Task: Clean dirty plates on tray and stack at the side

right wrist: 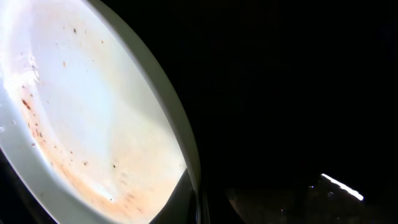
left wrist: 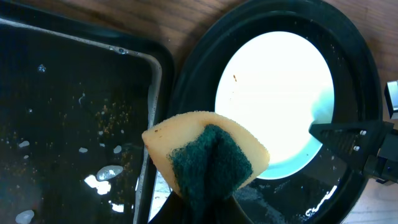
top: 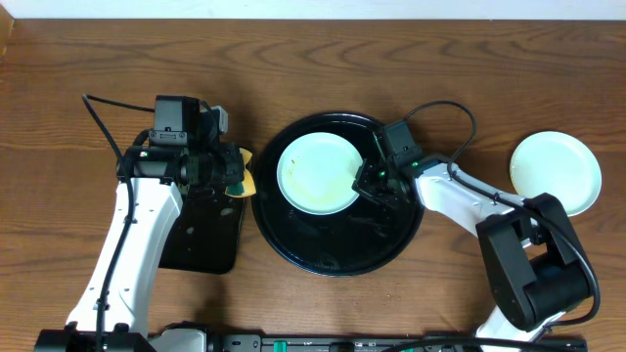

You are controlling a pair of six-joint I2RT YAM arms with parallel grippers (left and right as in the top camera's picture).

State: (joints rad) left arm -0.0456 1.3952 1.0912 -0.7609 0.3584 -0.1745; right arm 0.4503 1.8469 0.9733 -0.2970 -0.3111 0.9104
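Overhead: my right tool [top: 364, 182] pinches the smeared plate [top: 315, 171] by its rim, steadying it on the tray [top: 337, 256]; my left tool [top: 238, 178] clamps the sponge [left wrist: 208, 155] for scrubbing.

"What's the table [top: 293, 39] like?"

"Brown wood, with the grain running side to side."

"And what's sitting straight on it?"

"There's a big round tray [top: 323, 249] near the middle, glossy black with a raised rim (it looks wet). Close on its left is a smaller rectangular tray [top: 201, 240], also black, with a sliver of wood showing between them. Well off to the right lies one pale plate [top: 556, 172], on its own."
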